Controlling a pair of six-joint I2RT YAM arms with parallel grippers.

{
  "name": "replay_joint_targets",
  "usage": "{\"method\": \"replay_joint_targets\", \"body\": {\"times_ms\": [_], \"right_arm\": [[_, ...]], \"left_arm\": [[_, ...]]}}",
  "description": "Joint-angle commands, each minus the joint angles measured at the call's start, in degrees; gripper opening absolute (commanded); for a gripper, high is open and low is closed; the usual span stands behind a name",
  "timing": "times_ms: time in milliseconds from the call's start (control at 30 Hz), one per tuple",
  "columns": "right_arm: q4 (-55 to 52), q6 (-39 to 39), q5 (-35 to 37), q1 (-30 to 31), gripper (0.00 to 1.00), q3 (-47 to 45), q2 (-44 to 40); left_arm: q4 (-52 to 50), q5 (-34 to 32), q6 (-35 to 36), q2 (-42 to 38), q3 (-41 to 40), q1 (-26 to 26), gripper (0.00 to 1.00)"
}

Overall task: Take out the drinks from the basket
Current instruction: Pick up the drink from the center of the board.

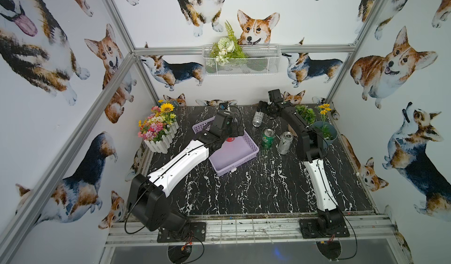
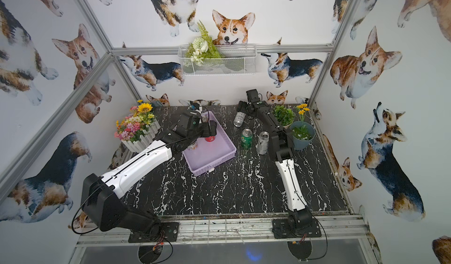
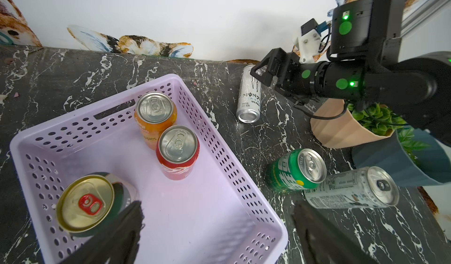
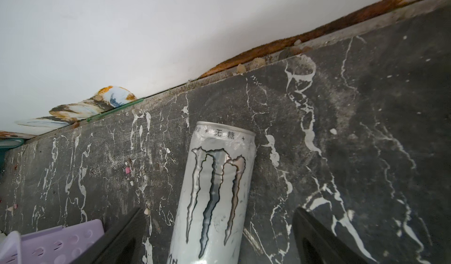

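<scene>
The lavender basket (image 1: 244,158) (image 2: 212,165) (image 3: 219,226) holds three upright cans: an orange can (image 3: 156,118), a red can (image 3: 178,153) (image 2: 210,138) and a dark green can (image 3: 85,203) with a gold lid. My left gripper (image 3: 219,228) hangs open over the basket floor with nothing between its fingers. On the table to the right stand a green can (image 1: 267,138) (image 3: 292,171) and a silver can (image 1: 285,143) (image 3: 351,189). A white can (image 1: 257,117) (image 4: 214,189) appears to lie on its side near the back wall. My right gripper (image 4: 214,228) straddles it, open, with a gap on each side.
A white picket box of flowers (image 1: 161,131) stands left of the basket. A green plant in a peach pot (image 3: 341,126) and a blue pot (image 1: 324,134) crowd the right arm at the back right. The back wall (image 4: 170,43) is close behind the white can.
</scene>
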Motion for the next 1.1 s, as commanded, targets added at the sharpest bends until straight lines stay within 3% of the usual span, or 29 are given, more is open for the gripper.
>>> {"method": "replay_joint_targets", "body": {"times_ms": [0, 133, 400, 733, 933, 1067], "right_arm": [[1.51, -1.11, -0.62, 0.76, 1.0, 2.28, 1.61], [-0.82, -3.31, 1.52, 1.48, 0.99, 4.5, 3.22], [-4.24, -9.68, 7.4, 1.33, 0.86, 4.3, 4.0], [-6.23, -13.4, 7.68, -0.37, 0.76, 4.64, 5.15], [-6.43, -13.65, 6.71, -0.02, 0.83, 0.86, 4.98], [-4.91, -12.55, 6.7, -0.09, 0.68, 0.68, 5.25]], "left_arm": [[-0.08, -0.33, 0.68, -1.49, -1.3, 0.02, 1.0], [-0.54, -0.58, 0.63, -2.68, -2.19, 0.02, 1.0], [-0.94, -1.04, 0.99, -3.34, -1.67, 0.02, 1.0], [-2.92, -1.22, 1.38, -3.21, -1.38, 0.02, 1.0], [-3.84, -1.33, 1.65, -2.88, -1.16, 0.03, 1.0], [-4.1, -1.22, 1.56, -2.29, -0.83, 0.02, 1.0]]}}
